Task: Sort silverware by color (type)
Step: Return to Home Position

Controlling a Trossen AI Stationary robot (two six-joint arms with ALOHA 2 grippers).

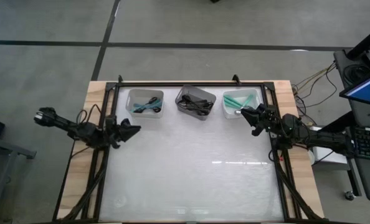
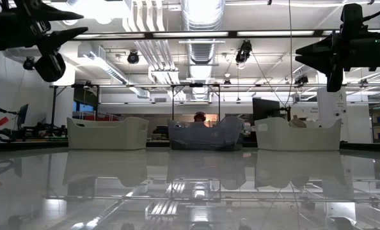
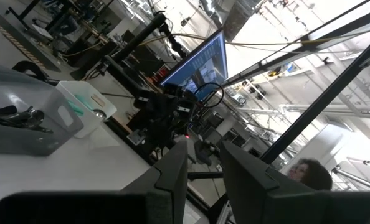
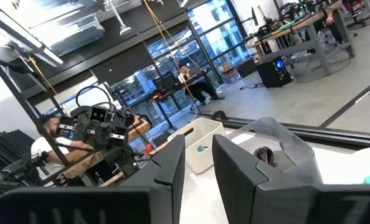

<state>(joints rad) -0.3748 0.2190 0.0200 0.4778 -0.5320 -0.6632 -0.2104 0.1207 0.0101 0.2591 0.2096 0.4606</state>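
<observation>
Glossy white surface (image 1: 185, 174); black spoons (image 1: 196, 106) in grey rectangular bin (image 1: 208, 93), teal-handled spoons (image 1: 235, 101) in white bin (image 1: 255, 98) (rightmost). Left claw (image 1: 135, 130), right claw (image 1: 243, 112) aloft, fingers slightly parted, empty.

high: straight down | low: table-level, facing bins (image 2: 107, 133) | wrists: oblique, inward | shared: bins

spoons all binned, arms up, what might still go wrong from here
The nearly shut right gripper hangs over the near corner of the right-hand bin; dipping as it swings away, it might clip and shift that bin. The left-hand bin seems to hold teal-handled spoons alongside dark pieces, so that sort may be mixed; the high view cannot settle it. The left gripper hangs clear of bins.
</observation>
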